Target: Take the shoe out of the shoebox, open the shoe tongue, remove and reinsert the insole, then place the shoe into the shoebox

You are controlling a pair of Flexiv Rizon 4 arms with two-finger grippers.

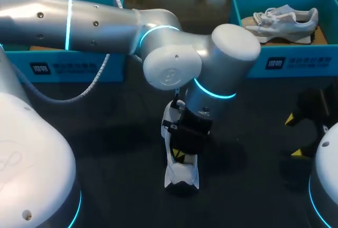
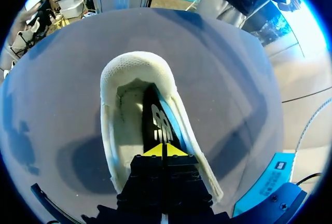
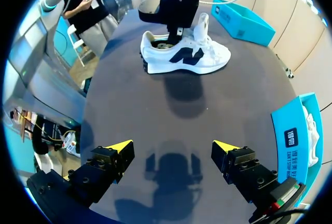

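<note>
Left hand (image 2: 164,151) down inside the mouth of the shoe (image 2: 135,68), yellow tips pressed together and clamped on the dark insole (image 2: 158,120) with its blue edge. Holds that insole tilted up on edge within the white lining, running from the tips toward the heel cup. Comes in on the left arm (image 1: 105,25), which reaches past the middle of the desk (image 1: 116,149) and drops straight onto the shoe.

Shoe white with a dark side mark, resting on its sole in the middle of the desk, nearer the front edge, well apart from both boxes.

Right hand (image 3: 171,149) near the right edge of the desk, fingers spread wide apart, nothing between them, hanging above the bare dark top with its shadow below.

At the far right corner, a blue shoebox (image 1: 280,64) with a second pale shoe (image 1: 285,19) lying inside. At the far left corner, another blue box (image 1: 79,69), partly hidden behind the left arm.
</note>
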